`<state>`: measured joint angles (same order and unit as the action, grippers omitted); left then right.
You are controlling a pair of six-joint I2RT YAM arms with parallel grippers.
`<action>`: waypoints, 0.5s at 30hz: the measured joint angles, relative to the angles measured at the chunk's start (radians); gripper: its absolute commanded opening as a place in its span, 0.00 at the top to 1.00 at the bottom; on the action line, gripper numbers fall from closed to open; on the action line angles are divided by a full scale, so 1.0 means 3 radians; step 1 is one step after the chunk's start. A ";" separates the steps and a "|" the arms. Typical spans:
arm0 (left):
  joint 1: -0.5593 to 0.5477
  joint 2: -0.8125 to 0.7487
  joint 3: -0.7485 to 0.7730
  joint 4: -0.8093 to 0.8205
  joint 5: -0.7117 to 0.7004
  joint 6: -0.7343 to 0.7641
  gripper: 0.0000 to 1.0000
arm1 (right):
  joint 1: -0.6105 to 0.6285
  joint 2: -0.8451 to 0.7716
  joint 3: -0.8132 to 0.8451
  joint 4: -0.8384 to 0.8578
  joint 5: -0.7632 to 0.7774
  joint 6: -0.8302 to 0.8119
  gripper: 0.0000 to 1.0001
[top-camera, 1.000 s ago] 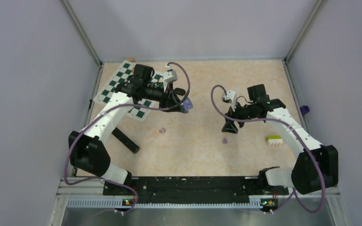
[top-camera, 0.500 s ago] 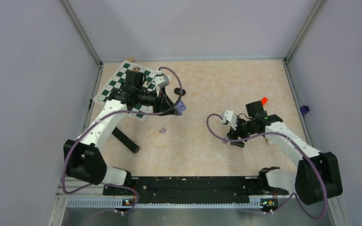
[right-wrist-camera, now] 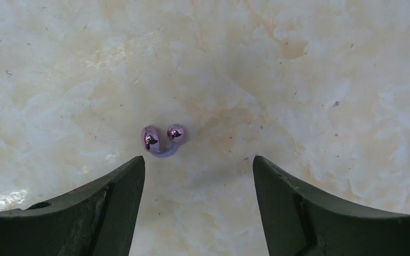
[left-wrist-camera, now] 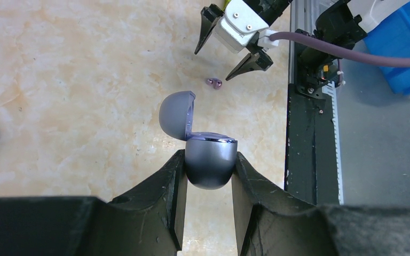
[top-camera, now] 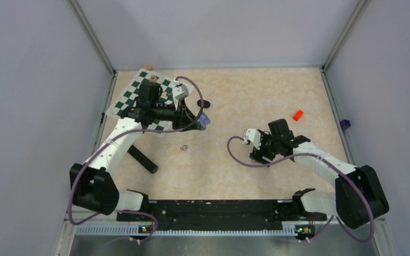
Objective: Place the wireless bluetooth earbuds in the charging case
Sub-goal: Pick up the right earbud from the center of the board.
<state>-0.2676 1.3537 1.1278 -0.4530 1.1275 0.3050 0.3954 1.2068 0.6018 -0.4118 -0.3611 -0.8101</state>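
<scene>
My left gripper [left-wrist-camera: 208, 161] is shut on the rounded base of a pale purple charging case [left-wrist-camera: 209, 160], whose lid stands open; from above the case [top-camera: 205, 121] hangs by the chessboard's right corner. My right gripper [right-wrist-camera: 197, 160] is open, low over the table. A pale purple earbud [right-wrist-camera: 162, 140] lies just ahead of its left finger, outside the jaws. The left wrist view shows that earbud [left-wrist-camera: 213, 82] on the table just in front of the right gripper's fingertips. A second purple earbud [top-camera: 182, 148] lies on the table nearer the left arm.
A green and white chessboard [top-camera: 139, 98] lies at the back left, under the left arm. A black oval case [top-camera: 203, 103] sits behind the held case. A black bar [top-camera: 141, 158] lies near the left, a red block [top-camera: 298, 114] on the right.
My right arm has swung nearer and come down over the purple earbud, uncovering the red block. The left arm drifted slightly left with the case.
</scene>
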 measured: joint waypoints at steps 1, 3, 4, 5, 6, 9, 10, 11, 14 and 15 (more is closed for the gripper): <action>0.0005 -0.0004 -0.0011 0.0023 0.0004 -0.0013 1.00 | 0.0017 0.0029 0.0000 0.0037 0.0024 0.0005 0.27; 0.0022 -0.0008 -0.0034 0.0056 0.0018 -0.0048 1.00 | 0.0055 0.0095 0.0000 0.0104 0.0083 0.0010 0.27; 0.0025 -0.0009 -0.0047 0.0070 0.0020 -0.0062 1.00 | 0.0078 0.0128 -0.0001 0.0127 0.0111 0.0014 0.27; 0.0032 -0.0010 -0.0057 0.0092 0.0025 -0.0071 1.00 | 0.0099 0.0153 -0.0008 0.0154 0.0135 0.0019 0.27; 0.0037 -0.0010 -0.0066 0.0109 0.0033 -0.0081 1.00 | 0.0122 0.0174 -0.0022 0.0184 0.0160 0.0024 0.26; 0.0039 -0.0010 -0.0086 0.0144 0.0048 -0.0114 1.00 | 0.0179 0.0229 -0.0041 0.0231 0.0217 0.0033 0.27; 0.0039 -0.0010 -0.0089 0.0151 0.0056 -0.0125 1.00 | 0.0193 0.0245 -0.0046 0.0240 0.0244 0.0033 0.27; 0.0039 -0.0010 -0.0089 0.0155 0.0061 -0.0131 1.00 | 0.0202 0.0259 -0.0050 0.0259 0.0271 0.0036 0.27; 0.0041 -0.0010 -0.0094 0.0178 0.0074 -0.0145 1.00 | 0.0217 0.0270 -0.0062 0.0361 0.0340 0.0067 0.27; 0.0041 -0.0010 -0.0098 0.0187 0.0081 -0.0150 1.00 | 0.0223 0.0277 -0.0062 0.0404 0.0380 0.0071 0.27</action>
<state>-0.2554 1.3506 1.0985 -0.3969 1.1519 0.2600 0.4622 1.2900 0.5831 -0.2905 -0.2470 -0.7887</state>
